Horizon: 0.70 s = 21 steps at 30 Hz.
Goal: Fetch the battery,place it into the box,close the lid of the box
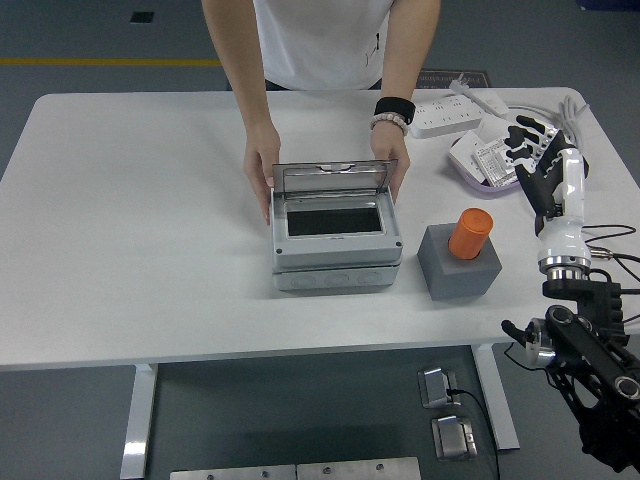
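R hand (545,170) is raised over the table's right side, fingers loosely spread w/ nothing held, apart from the orange battery (470,233) standing upright in a grey block (458,264). Just left, grey box (335,240) sits w/ clear lid (333,179) up. Behind it, a person's hands (263,170) hold both sides of the box.

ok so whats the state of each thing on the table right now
box: lid up, inside dark, nothing visible in it
battery: orange, upright in the grey block, not yet picked up
person's hands: one on each side of the box, steadying it
right hand: raised over the table's right edge, fingers spread, holding nothing
power strip: lying flat at the far right
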Motion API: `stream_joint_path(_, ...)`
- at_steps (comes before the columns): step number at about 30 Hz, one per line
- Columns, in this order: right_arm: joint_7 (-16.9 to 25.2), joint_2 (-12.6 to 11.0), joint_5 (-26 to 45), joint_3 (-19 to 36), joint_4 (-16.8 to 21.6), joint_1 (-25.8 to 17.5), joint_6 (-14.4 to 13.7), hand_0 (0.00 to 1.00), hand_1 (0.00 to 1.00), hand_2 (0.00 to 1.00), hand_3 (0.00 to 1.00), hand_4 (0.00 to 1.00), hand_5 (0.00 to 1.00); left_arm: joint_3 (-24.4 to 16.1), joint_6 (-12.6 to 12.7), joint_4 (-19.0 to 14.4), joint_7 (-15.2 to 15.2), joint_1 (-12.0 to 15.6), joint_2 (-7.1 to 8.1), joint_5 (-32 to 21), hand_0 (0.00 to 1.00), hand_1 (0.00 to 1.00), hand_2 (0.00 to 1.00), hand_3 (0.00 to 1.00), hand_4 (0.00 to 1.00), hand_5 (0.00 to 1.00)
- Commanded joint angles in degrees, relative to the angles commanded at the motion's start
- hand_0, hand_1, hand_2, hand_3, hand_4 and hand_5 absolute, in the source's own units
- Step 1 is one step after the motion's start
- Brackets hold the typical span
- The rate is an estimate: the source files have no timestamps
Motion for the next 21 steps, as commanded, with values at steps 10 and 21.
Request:
stream_joint_path(10,1.36,0.73,2.36,-3.43,-4.37,1.05,-0.19,0.521,0.612,0.648,0.672,0.784,0.396,0.15,-0.11,0.0,-0.02,-0.19,-0.08,0.16,0.394,0.562,0.507,0.481,0.002,0.002)
stream_joint_path(21,1.79,1.57,4.07,-6.32,-8.45,1.63,0.15,0.511,0.614,0.648,0.673,0.779,0.396,0.31,-0.31,0.0,-0.06,-0.34,-0.05,0.23,0.394,0.562,0.504,0.481,0.002,0.002)
